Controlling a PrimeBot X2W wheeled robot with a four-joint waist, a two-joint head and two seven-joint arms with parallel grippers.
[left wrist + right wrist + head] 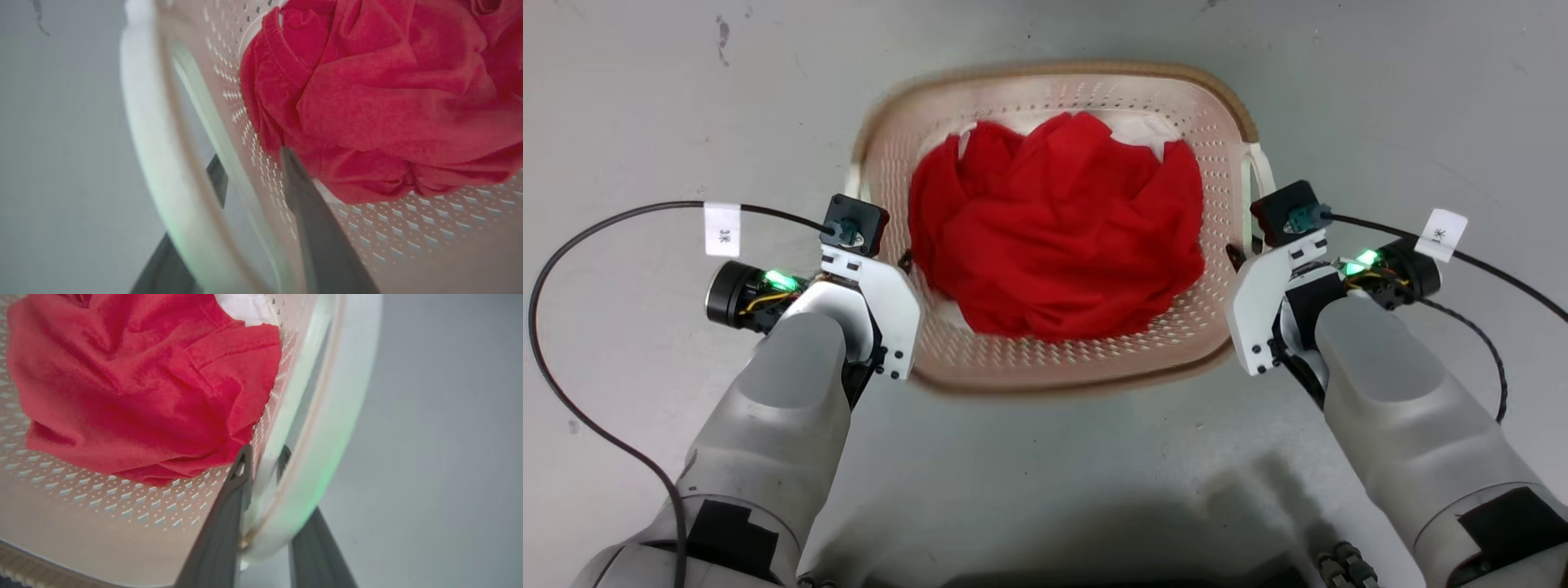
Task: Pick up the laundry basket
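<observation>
Both the left gripper (251, 155) and right gripper (264, 451) were closing on opposite side walls of the laundry basket (1045, 355), mid-frame over the grey floor (645, 82). We judged the grasp nearly made; next we needed an even, level lift.

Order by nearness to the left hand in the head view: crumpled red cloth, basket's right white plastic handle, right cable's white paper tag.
1. Crumpled red cloth, inside the pink-beige plastic laundry basket, beside the left hand.
2. White plastic handle, basket's right side.
3. White paper tag, right cable, farthest.
</observation>
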